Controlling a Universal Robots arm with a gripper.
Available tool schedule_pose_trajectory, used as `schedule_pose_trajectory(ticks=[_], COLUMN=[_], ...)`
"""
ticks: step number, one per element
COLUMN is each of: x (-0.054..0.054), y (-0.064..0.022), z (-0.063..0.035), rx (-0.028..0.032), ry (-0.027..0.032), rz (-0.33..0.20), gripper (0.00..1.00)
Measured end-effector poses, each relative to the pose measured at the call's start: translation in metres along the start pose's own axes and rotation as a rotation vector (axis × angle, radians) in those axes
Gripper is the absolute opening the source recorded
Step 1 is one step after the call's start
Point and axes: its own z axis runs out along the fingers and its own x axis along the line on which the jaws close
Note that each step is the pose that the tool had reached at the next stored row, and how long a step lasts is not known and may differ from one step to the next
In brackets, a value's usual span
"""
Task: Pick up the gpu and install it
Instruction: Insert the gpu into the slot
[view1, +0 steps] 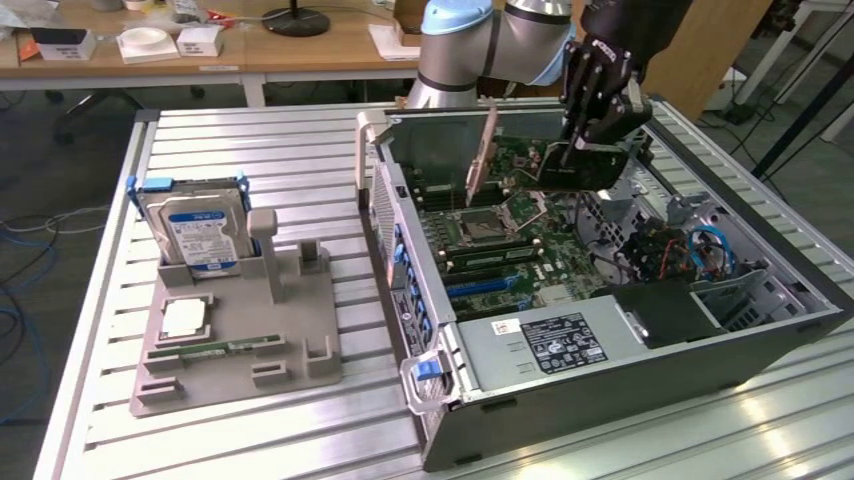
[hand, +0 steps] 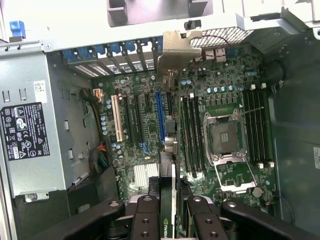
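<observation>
My fingers (view1: 583, 118) (hand: 146, 220) are partly closed, clamped from both sides on the top edge of the gpu (view1: 574, 172) (hand: 170, 200). I hold the card on edge inside the open computer case (view1: 641, 400) (hand: 295, 125), over the motherboard (view1: 534, 250) (hand: 225, 90). In the exterior view its black cooler block hangs just under my fingers, at the far end of the case. In the wrist view the card runs edge-on away from me, close beside the blue expansion slot (hand: 160, 115). Its metal end bracket (hand: 177, 50) is clear of the slotted rear wall. I cannot tell whether the card's lower edge touches a slot. On the desk (view1: 267, 150), toward the exterior view's left of the case, a grey holder (view1: 240, 340) carries a hard drive (view1: 200, 235) standing upright.
</observation>
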Motion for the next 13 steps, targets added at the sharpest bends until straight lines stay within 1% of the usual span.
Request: schedule_pose_trajectory(ticks=[3,5,8,10,12,13], x=[0.0000,-0.0001,-0.0001,-0.0001,-0.0001,-0.0001], y=[0.0000,0.0000,-0.0001,-0.0002,-0.0002,-0.0002], z=[0.0014,0.0024,0.0048,0.0068,0.0091,0.0103], rx=[0.0016,0.0043,0.0127,0.0173,0.0184,0.0182], ry=[0.0001,-0.0001,-0.0011,-0.0018,-0.0060,-0.0098], rz=[-0.015,-0.025,-0.040,-0.046,-0.049,-0.050], gripper=[0.26,0.26,0.26,0.26,0.26,0.26])
